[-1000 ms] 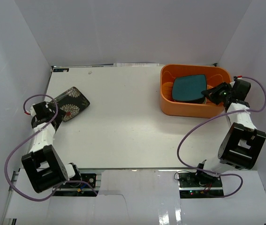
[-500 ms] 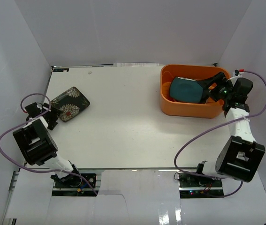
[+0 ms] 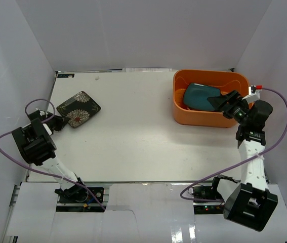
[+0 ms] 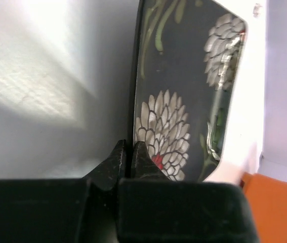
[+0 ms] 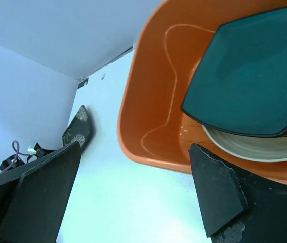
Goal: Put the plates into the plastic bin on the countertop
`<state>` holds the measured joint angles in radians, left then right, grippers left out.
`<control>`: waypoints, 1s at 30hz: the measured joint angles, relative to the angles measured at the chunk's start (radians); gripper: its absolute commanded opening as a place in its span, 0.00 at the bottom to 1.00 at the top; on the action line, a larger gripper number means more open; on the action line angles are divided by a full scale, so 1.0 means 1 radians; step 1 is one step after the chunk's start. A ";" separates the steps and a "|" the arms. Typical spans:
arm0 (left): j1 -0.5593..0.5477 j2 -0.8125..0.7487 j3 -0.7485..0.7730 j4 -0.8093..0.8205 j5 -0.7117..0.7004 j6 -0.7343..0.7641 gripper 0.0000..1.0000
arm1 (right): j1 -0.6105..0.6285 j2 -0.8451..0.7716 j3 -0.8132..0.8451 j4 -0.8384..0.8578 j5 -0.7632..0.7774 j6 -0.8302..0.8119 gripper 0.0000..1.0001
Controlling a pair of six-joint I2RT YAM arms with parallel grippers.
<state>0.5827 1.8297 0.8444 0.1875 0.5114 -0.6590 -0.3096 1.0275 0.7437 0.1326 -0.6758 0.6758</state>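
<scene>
Left end effector (image 4: 128,154): clenched on the near-left edge of the black floral plate (image 3: 78,109), at the left side of the desk (image 3: 133,142). Right end effector (image 3: 219,100): released, jaws apart, over the right part of the plastic bin (image 3: 199,117). Inside the bin, the dark teal plate (image 3: 199,96) rests on 1 cream plate (image 5: 254,147).

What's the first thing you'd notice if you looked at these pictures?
The big orange bin at the far right of the white table jumps out first, with a dark teal square plate lying inside it. Over on the left, a black plate with white flowers has its edge pinched in the left gripper.
</scene>
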 measured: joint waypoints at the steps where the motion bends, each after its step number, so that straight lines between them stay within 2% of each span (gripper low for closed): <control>1: 0.000 0.000 -0.003 0.013 0.021 -0.016 0.00 | 0.004 -0.029 -0.011 0.002 -0.002 0.005 0.94; 4: -0.007 -0.017 -0.031 0.057 0.036 -0.042 0.00 | 0.037 -0.129 -0.045 0.007 -0.003 0.026 0.98; 7: -0.019 -0.064 -0.127 0.125 0.035 -0.108 0.00 | 0.157 -0.201 -0.054 0.019 0.021 0.031 0.98; 12: -0.070 -0.163 -0.275 0.196 0.055 -0.225 0.00 | 0.574 -0.186 -0.031 0.016 0.118 -0.008 0.94; 15: -0.116 -0.223 -0.335 0.208 0.071 -0.285 0.00 | 0.770 -0.109 0.002 -0.010 0.206 -0.040 0.91; 18: -0.178 -0.324 -0.366 0.193 0.078 -0.311 0.00 | 0.908 0.003 0.071 -0.049 0.285 -0.084 0.90; 21: -0.239 -0.450 -0.373 0.177 0.114 -0.322 0.00 | 0.985 0.129 0.163 -0.090 0.324 -0.133 0.90; 26: -0.340 -0.652 -0.369 0.105 0.175 -0.297 0.00 | 0.992 0.266 0.297 -0.198 0.403 -0.208 0.90; 30: -0.423 -0.730 -0.340 0.015 0.203 -0.257 0.00 | 0.990 0.334 0.392 -0.257 0.435 -0.246 0.90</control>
<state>0.1593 1.1000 0.5049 0.2024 0.7147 -0.9165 0.6807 1.3617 1.1355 -0.1242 -0.2409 0.4301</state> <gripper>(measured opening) 0.041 0.901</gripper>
